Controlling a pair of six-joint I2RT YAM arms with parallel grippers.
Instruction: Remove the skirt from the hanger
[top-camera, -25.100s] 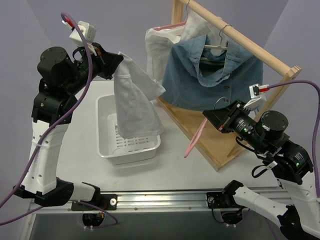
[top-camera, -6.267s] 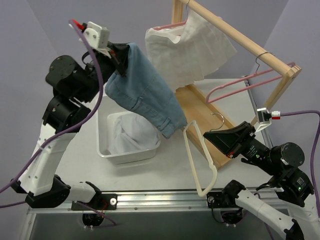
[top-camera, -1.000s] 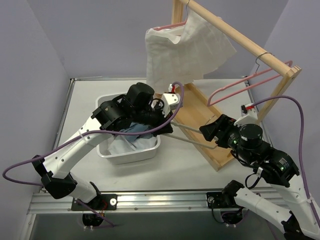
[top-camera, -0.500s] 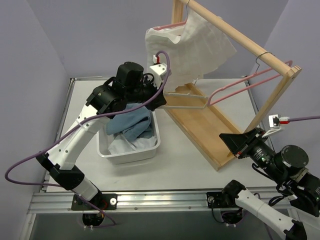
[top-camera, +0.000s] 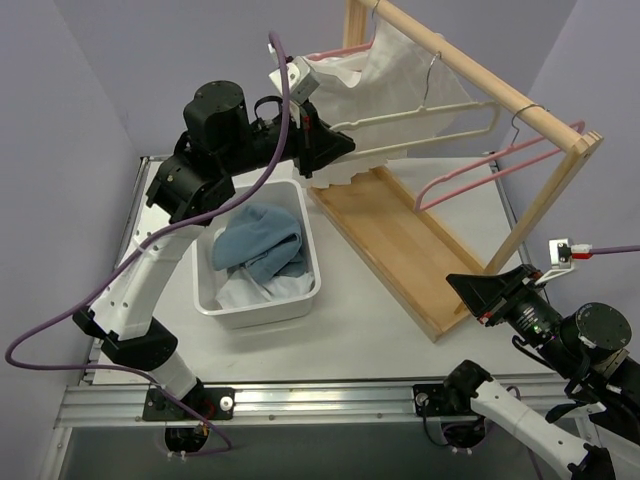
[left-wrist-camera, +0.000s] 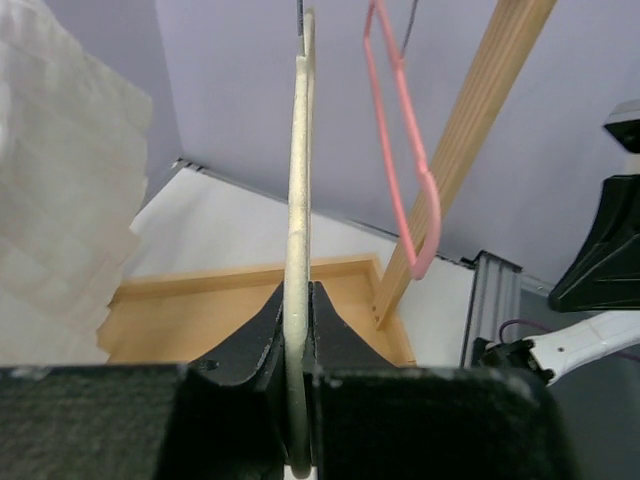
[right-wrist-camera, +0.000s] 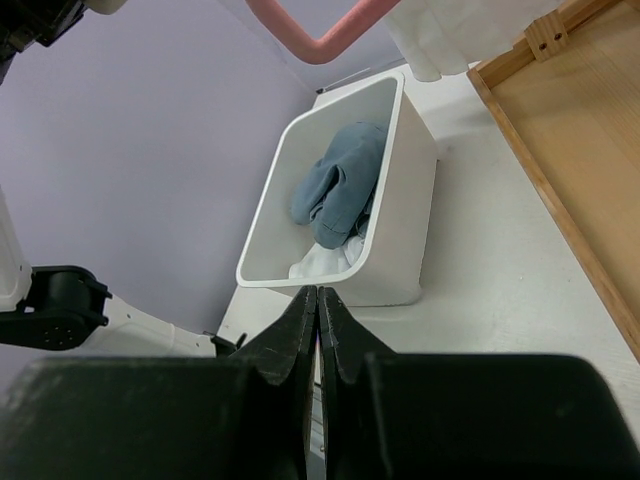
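Note:
My left gripper (top-camera: 338, 150) is raised beside the rack and shut on a bare cream hanger (top-camera: 420, 115). The hanger's hook is up by the wooden rail (top-camera: 470, 70). In the left wrist view the cream hanger (left-wrist-camera: 298, 190) runs straight out from between the jaws. A white skirt (top-camera: 345, 90) hangs on a pink hanger at the rack's far end. A denim skirt (top-camera: 260, 242) lies in the white bin (top-camera: 310, 290), on top of white cloth. My right gripper (top-camera: 468, 290) is shut and empty, low at the front right.
A bare pink hanger (top-camera: 495, 165) hangs from the rail near its front post, and also shows in the left wrist view (left-wrist-camera: 405, 130). The rack's wooden base tray (top-camera: 400, 250) lies beside the bin. The right wrist view shows the bin (right-wrist-camera: 400, 200) and the denim (right-wrist-camera: 340, 185).
My left arm has carried the cream hanger sideways from above the bin to the rail. My right gripper has drawn back from the hanger to the front right.

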